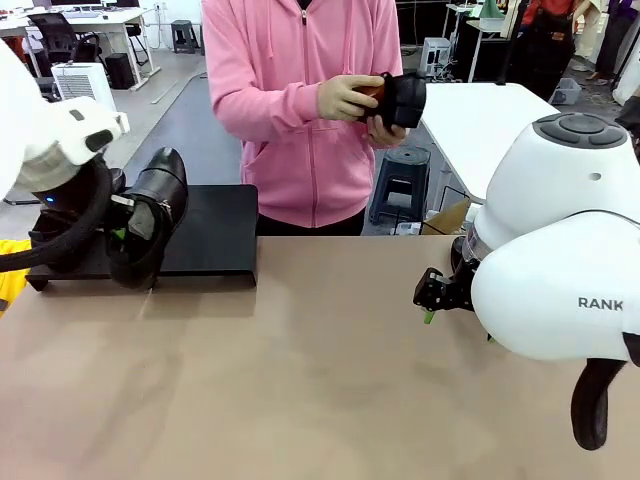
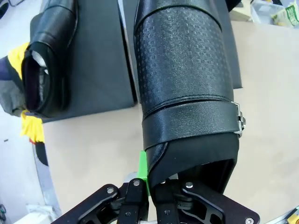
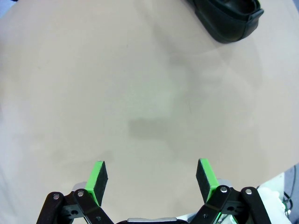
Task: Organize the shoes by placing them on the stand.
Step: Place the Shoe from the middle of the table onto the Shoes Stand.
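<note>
At the front edge of the stand (image 1: 215, 235), left gripper (image 2: 148, 179) clamped on a tilted shoe (image 2: 184, 79), toe over the platform; right gripper (image 3: 152, 179) spread wide over table (image 3: 140, 93), well right of stand.

Shoe count first: three glossy black leather slip-on dress shoes. The first shoe (image 2: 187, 79) is clamped in the left gripper (image 2: 148, 182). The second shoe (image 2: 46, 60) lies off to one side of that gripper's fingers. The third shoe (image 1: 402, 98) is far beyond both grippers, in the person's two hands (image 1: 345, 97).

A black shoe end (image 3: 229, 21) shows ahead of the right gripper (image 3: 152, 179); whether it is a fourth, can't tell.

Low matte black flat platforms: two. The first platform (image 1: 210, 235) is under the left gripper's shoe, and the second platform (image 2: 98, 60) is beside it.

Grippers: two. One person.
</note>
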Robot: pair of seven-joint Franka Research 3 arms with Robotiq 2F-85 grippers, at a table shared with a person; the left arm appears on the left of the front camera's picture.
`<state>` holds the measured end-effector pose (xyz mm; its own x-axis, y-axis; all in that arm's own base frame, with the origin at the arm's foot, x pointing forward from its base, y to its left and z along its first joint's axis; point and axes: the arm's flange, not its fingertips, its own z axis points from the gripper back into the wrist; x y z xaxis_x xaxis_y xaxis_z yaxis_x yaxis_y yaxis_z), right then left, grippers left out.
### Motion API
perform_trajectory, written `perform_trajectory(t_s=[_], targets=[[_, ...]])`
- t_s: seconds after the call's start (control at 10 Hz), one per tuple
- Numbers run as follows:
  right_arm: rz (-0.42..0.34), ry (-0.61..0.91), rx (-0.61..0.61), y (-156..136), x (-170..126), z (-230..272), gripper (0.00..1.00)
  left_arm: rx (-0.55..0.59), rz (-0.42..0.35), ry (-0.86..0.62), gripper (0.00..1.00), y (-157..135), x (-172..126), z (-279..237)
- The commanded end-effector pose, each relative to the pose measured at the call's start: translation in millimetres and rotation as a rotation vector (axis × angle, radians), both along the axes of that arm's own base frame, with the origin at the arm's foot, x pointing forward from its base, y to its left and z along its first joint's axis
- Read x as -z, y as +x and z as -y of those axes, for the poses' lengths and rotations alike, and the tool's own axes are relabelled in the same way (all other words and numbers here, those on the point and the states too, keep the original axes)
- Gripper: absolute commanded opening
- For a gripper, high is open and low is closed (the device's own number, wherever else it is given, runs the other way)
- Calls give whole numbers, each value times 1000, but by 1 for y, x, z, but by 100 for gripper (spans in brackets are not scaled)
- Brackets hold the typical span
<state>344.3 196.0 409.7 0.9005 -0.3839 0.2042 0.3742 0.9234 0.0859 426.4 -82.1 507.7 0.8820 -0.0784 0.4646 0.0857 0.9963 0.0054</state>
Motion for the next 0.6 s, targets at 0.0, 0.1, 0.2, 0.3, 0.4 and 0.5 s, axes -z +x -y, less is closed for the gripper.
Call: perform_trajectory(t_s=[0.0,0.1,0.2,0.3,0.4,0.5], targets=[[4,2,-14,0,-1,-1,100,46,8,-9,0,13,-3,-21],[4,2,-14,0,-1,-1,100,52,14,0,0,23,0,-30],[4,2,-14,0,-1,-1,100,33,26,37,0,37,4,-37],[4,2,-14,0,-1,-1,100,5,26,11,0,51,8,-43],[4,2,-14,0,-1,-1,100,-21,50,-3,0,60,9,-48],[4,2,-14,0,-1,-1,100,-52,71,3,0,69,13,-52]])
